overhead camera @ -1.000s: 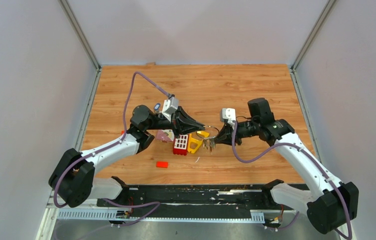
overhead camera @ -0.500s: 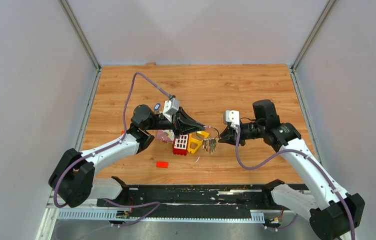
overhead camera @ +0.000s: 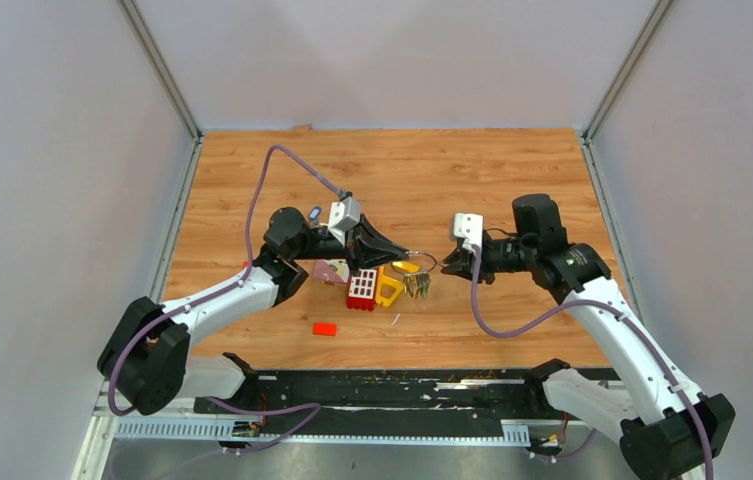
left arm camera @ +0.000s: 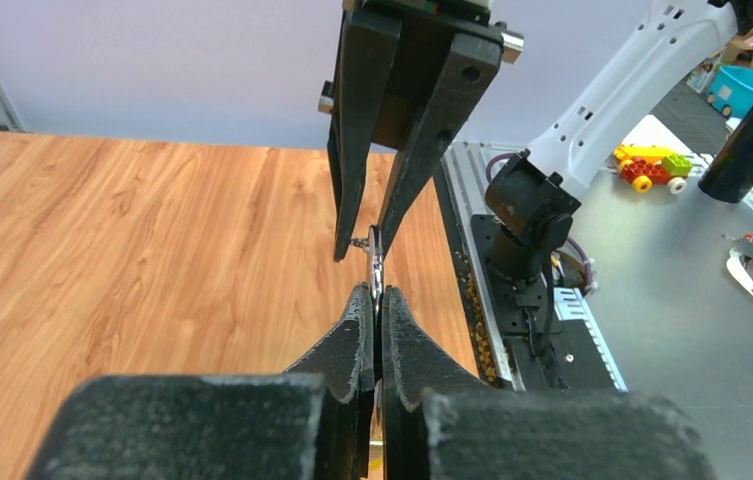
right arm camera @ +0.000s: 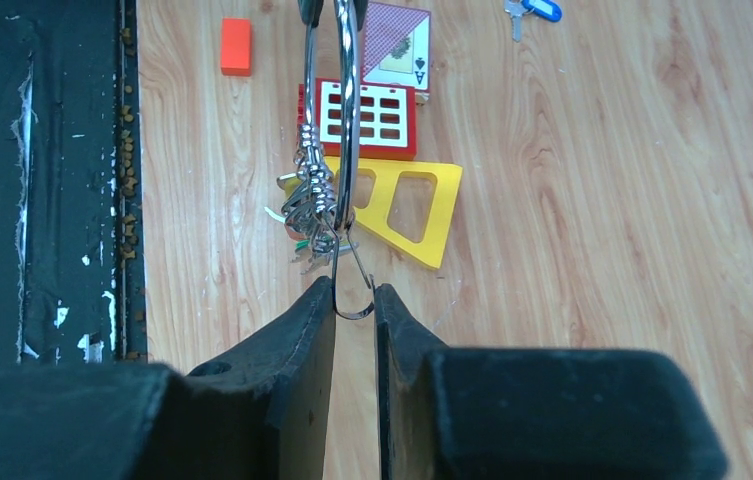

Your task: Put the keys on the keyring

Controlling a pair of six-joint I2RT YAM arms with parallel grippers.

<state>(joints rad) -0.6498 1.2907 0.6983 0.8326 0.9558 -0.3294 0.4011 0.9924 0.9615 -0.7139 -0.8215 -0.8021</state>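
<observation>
Dangling keys (right arm camera: 314, 210) on keyring (right arm camera: 349, 120), yellow frame (right arm camera: 430, 248), red grid block (right arm camera: 362, 152), card (right arm camera: 397, 45) nearby

In the right wrist view the keyring (right arm camera: 345, 150) runs off the top edge, as do the playing card (right arm camera: 397, 45) and the blue-headed key (right arm camera: 532, 10). The bunched keys (right arm camera: 312, 215) overlap, their heads mostly hidden. The left wrist view shows the keyring only edge-on, its lower part hidden inside the left gripper (left arm camera: 376, 300).

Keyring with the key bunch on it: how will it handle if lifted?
Probably floppy: the keys hang loose from the keyring, so they should swing. The thin wire ring looks stiff, but pinched only at its edge by the left pincer, it may pivot.
</observation>
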